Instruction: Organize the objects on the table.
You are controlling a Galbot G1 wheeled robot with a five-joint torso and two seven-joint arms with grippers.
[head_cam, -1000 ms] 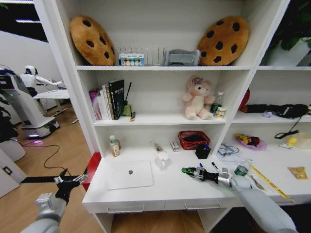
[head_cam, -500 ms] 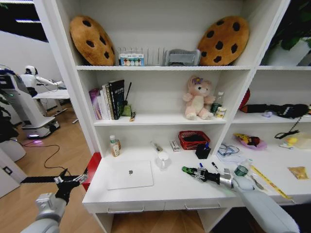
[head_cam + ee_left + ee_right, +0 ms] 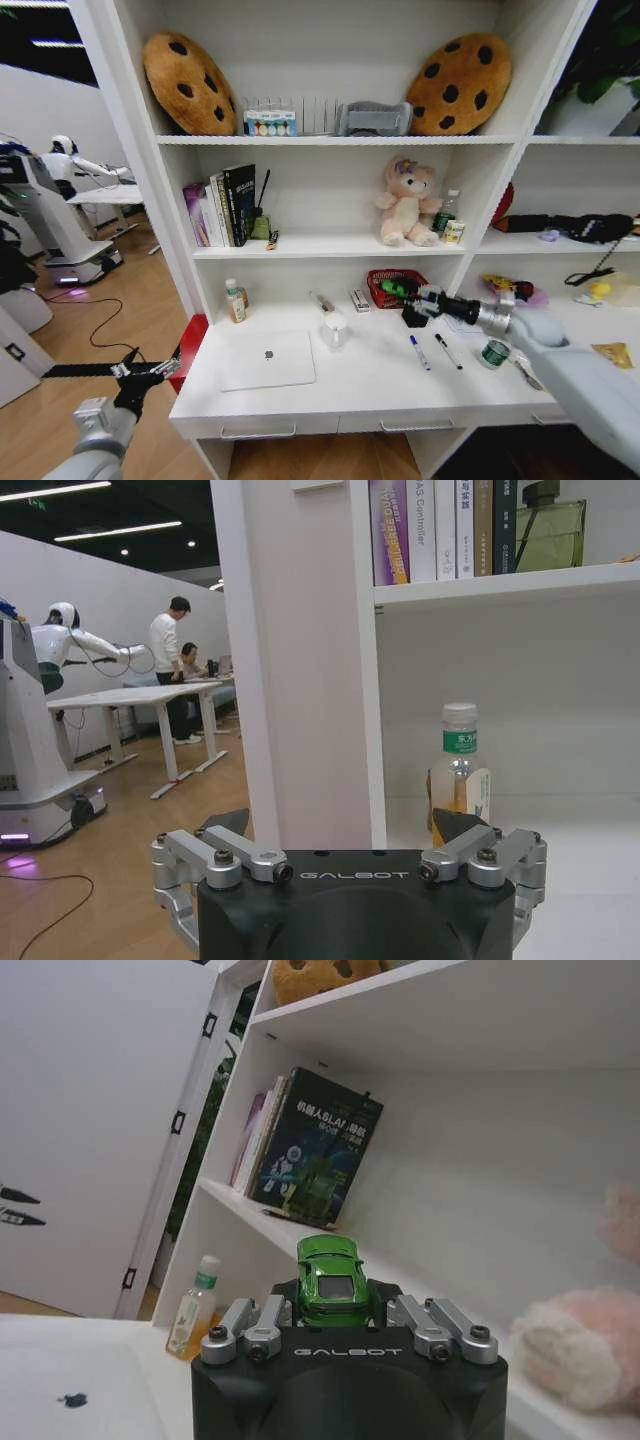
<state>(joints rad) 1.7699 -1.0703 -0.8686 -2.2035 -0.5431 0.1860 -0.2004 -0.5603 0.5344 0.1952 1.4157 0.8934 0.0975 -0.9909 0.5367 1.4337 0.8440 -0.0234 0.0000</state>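
Right pincer carrying toy car over worktop

Now your right pincer [image 3: 412, 293] is clamped on the green toy car [image 3: 331, 1278], up above the worktop [image 3: 360, 385] near the pen cup [image 3: 417, 313] and red basket [image 3: 398, 288]. Car looks light, rigid and slick, so you likely want the grip on its flat sides. Two pens [image 3: 433, 351] lie loose on the worktop, laptop [image 3: 267, 360] further left. Your left pincer [image 3: 350, 865] is parked off the worktop's left end, fingers spread, holding nothing.

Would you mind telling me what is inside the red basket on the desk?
The right gripper, jaws shut on the green toy car, hangs in front of the red basket, covering most of its inside; its contents cannot be made out.
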